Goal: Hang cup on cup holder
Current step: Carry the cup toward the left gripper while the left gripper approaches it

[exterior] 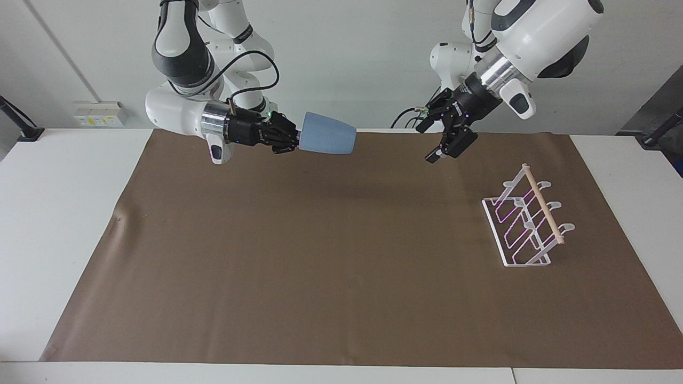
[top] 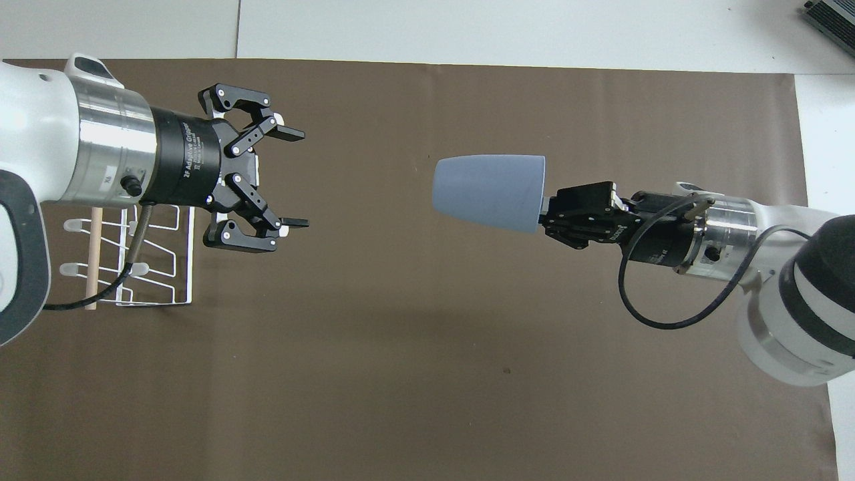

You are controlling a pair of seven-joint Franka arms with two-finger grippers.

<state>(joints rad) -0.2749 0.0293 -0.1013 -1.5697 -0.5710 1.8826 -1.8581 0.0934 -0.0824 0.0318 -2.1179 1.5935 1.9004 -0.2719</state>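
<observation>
The light-blue cup (exterior: 325,140) (top: 487,193) hangs on its side in the air over the brown mat. My right gripper (exterior: 295,142) (top: 544,210) is shut on its rim, and its narrow base points toward the left gripper. My left gripper (exterior: 445,144) (top: 294,178) stands open and empty in the air, facing the cup with a wide gap between them. The white wire cup holder (exterior: 525,221) (top: 150,257) with its wooden dowel stands on the mat at the left arm's end of the table; the left arm covers part of it in the overhead view.
A brown mat (exterior: 341,277) (top: 414,374) covers most of the white table (exterior: 53,213). Only the cup holder stands on it.
</observation>
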